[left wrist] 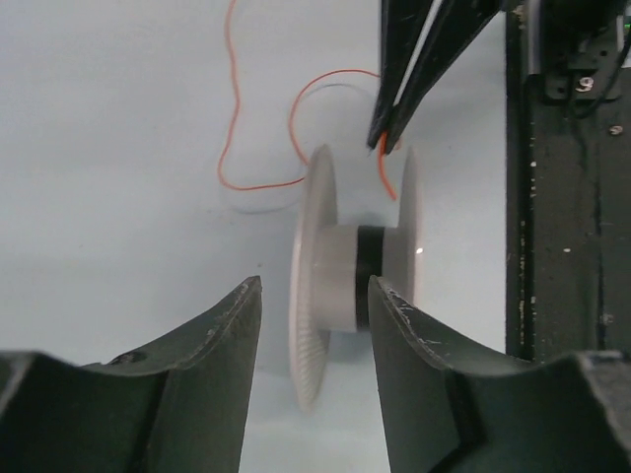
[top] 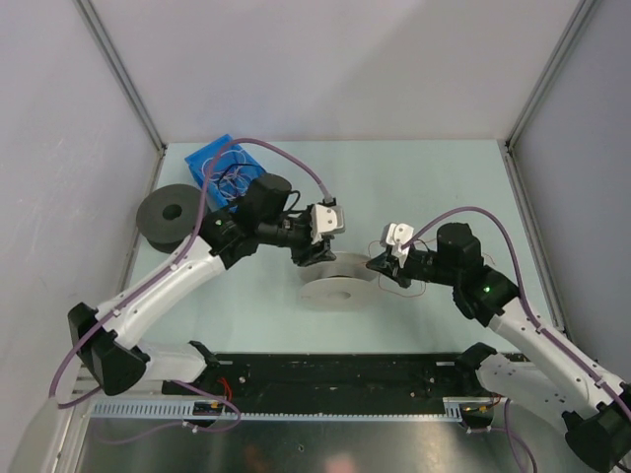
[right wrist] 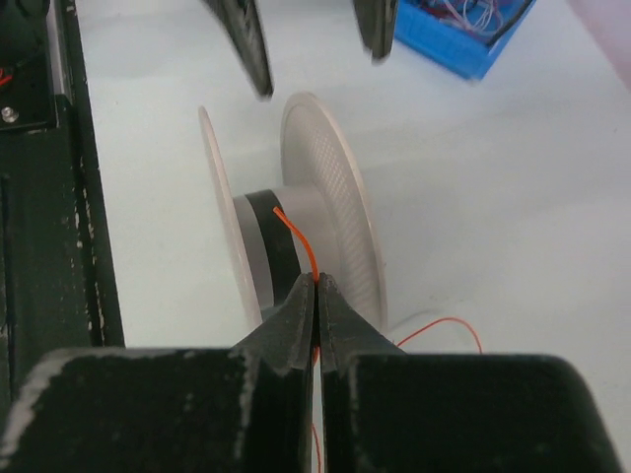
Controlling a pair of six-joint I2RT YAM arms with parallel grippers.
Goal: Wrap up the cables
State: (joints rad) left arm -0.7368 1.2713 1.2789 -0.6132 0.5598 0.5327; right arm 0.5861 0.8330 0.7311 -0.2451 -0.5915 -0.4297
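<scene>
Right fingers (right wrist: 308, 307) pinched tight on the orange wire (right wrist: 296, 235). Its short end reaches into the gap between the flanges of the white spool (top: 335, 284), at the black-banded hub. Spool sits mid table (top: 434, 177), between both arms. Rest of the wire lies in loose loops beside it. Left fingers (top: 314, 254) apart, holding nothing, at the spool's far side. Further back left: black roll (top: 173, 215), then blue bin (top: 225, 166) of wires.

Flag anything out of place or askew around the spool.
The orange wire sprawls in loose loops on the table beside the white spool instead of lying wound on its hub. Only the short stretch pinched in the right gripper reaches the hub. Nothing looks damaged or spilled.
</scene>
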